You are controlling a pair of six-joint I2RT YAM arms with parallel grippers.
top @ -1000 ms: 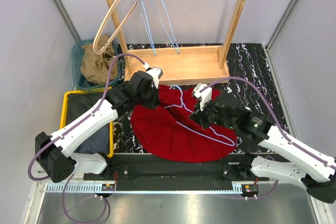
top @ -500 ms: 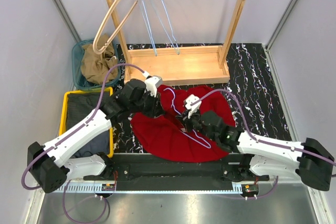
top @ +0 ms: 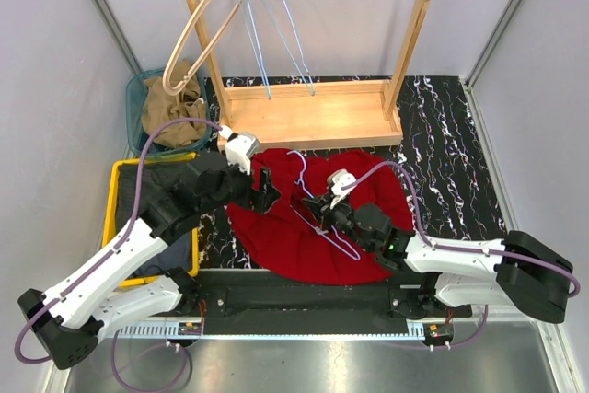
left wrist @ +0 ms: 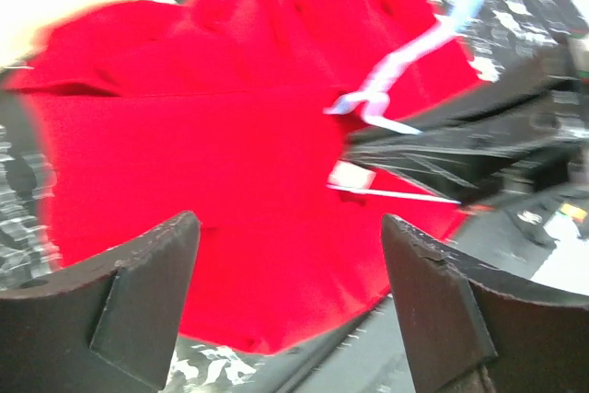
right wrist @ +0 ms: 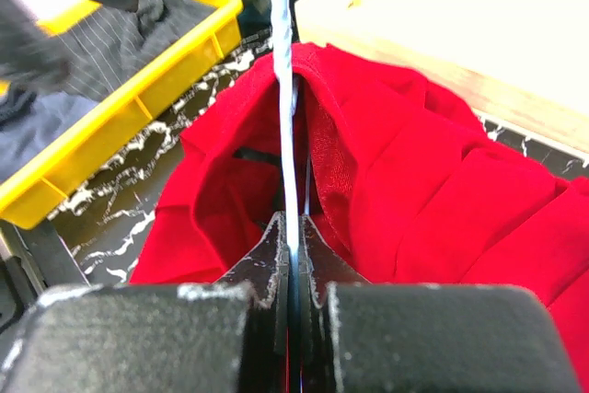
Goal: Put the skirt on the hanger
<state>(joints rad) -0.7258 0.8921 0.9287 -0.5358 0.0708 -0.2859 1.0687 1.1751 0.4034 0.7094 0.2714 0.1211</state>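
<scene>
The red skirt (top: pixel 304 236) lies spread on the black marbled table, just in front of the wooden rack's base. On it rests a light blue wire hanger (top: pixel 300 172), and my right gripper (top: pixel 311 208) is shut on its wire. In the right wrist view the fingertips (right wrist: pixel 276 241) pinch the blue hanger (right wrist: pixel 285 89) above a fold of the skirt (right wrist: pixel 414 190). My left gripper (top: pixel 265 196) hovers over the skirt's left part, open and empty. Its fingers (left wrist: pixel 138 292) straddle bare red skirt (left wrist: pixel 221 163), with the hanger (left wrist: pixel 405 62) farther off.
A wooden rack (top: pixel 313 117) at the back carries a wooden hanger (top: pixel 198 34) and wire hangers (top: pixel 276 34). A teal basket (top: pixel 140 140) with brown cloth stands at back left. A yellow bin (top: pixel 115 192) of dark clothes sits under the left arm.
My left gripper has opened, let go of the skirt and drawn back to the left. The right arm has carried the hanger leftward over the skirt.
</scene>
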